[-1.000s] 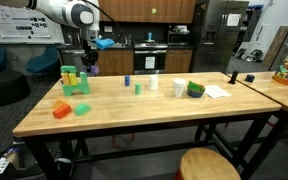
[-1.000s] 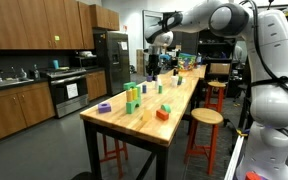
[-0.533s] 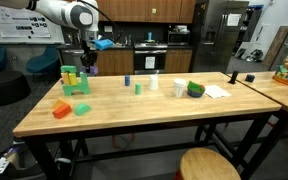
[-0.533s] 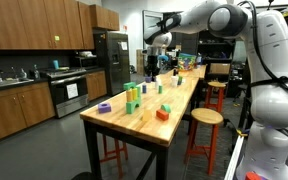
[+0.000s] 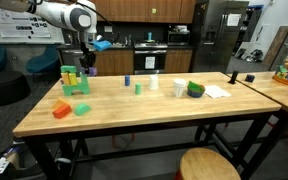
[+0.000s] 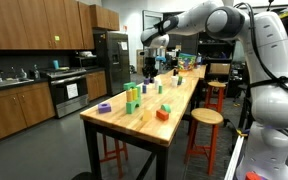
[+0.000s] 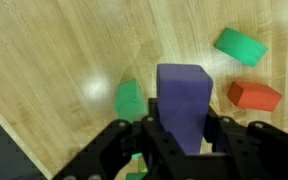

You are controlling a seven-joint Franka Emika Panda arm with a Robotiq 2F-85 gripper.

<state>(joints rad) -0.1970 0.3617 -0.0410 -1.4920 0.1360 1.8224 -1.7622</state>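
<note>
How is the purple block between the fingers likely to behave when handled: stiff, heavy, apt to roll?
The purple block has flat faces and square edges, so it probably will not roll on the table. It shows no dent between the fingers, so it seems stiff. It looks longer than wide, so stood on end it might tip.

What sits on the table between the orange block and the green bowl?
In an exterior view, a green block lies right beside the orange block, then bare wood, then a white cup next to the green bowl.
</note>
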